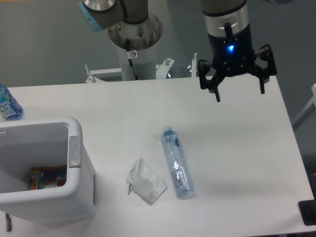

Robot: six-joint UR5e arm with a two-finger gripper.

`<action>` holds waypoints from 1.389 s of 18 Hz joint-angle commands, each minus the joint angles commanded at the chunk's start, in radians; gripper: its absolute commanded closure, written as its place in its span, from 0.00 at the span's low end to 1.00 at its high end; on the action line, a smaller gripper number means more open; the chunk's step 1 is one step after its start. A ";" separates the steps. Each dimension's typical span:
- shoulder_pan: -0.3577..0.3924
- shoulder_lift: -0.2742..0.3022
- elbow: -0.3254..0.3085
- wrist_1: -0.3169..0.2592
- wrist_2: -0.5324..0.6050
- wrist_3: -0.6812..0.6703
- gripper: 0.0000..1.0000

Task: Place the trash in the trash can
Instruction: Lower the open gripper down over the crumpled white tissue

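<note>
The trash lies on the white table near the front middle: a crumpled white wrapper [144, 181] and, just right of it, a slim clear plastic bottle [176, 162] lying on its side, cap pointing away. At the front left stands the white trash can [74, 170], with some colourful items at its bottom. My gripper [240, 95] hangs high over the table's back right, well away from both pieces of trash. Its fingers are spread wide and hold nothing.
A bottle with a bright blue label [8, 105] stands at the table's left edge behind the bin. The robot's base column [135, 39] rises behind the back edge. The table's right edge runs close under the gripper.
</note>
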 joint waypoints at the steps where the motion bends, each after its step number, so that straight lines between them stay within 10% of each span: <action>1: 0.000 -0.002 -0.002 0.000 0.002 0.000 0.00; 12: -0.008 -0.009 -0.020 -0.003 -0.011 -0.029 0.00; 21: -0.078 -0.021 -0.187 0.109 -0.021 -0.132 0.00; 25: -0.103 -0.075 -0.189 0.100 -0.268 -0.193 0.00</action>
